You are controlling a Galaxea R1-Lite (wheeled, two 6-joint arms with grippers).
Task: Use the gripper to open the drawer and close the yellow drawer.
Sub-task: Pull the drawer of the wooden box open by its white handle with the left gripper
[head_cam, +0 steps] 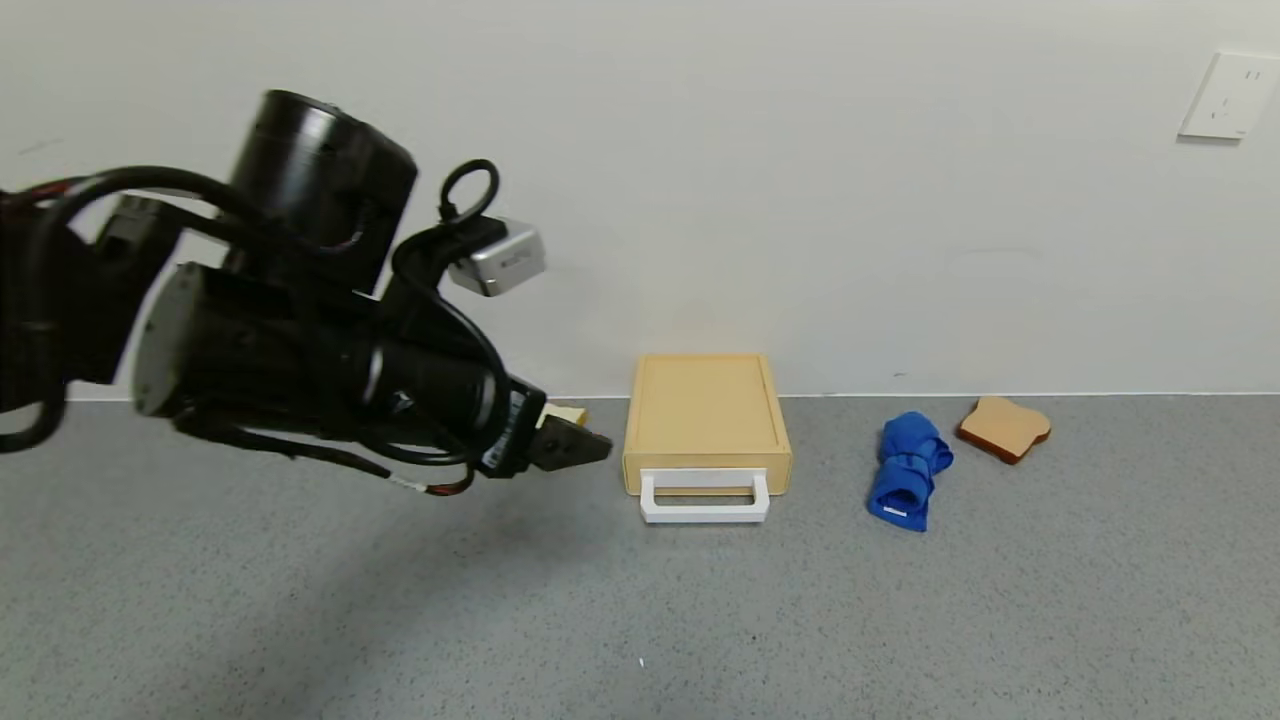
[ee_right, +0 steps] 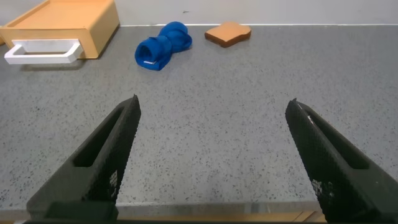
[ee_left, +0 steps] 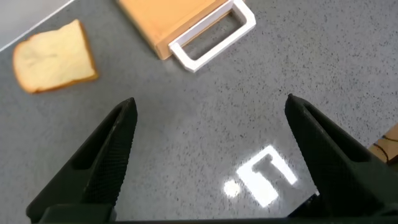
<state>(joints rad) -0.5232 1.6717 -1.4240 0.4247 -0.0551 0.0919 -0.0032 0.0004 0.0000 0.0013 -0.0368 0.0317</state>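
Hanging over the grey counter (head_cam: 300,620) at nine o'clock in the head view, the left gripper (head_cam: 575,443) points toward three o'clock, its tip near the drawer's left side but apart from it; its wrist view shows the jaws spread wide, holding nothing, above bare counter. Just behind that tip, against the wall (head_cam: 800,150), a pale bread slice (head_cam: 566,413) peeks out, seen whole in the left wrist view (ee_left: 55,57). At centre sits the drawer (head_cam: 706,415), a flat yellow-tan box backed to the wall, its tray pushed in and its white loop handle (head_cam: 704,497) facing six o'clock. Toward three o'clock of it lies a rolled blue cloth (head_cam: 909,470), and beyond that, at about two o'clock from the cloth, a darker bread slice (head_cam: 1004,427). The right gripper (ee_right: 211,168) shows only in its own wrist view, jaws wide and empty, held clear above the counter and well apart from the drawer.
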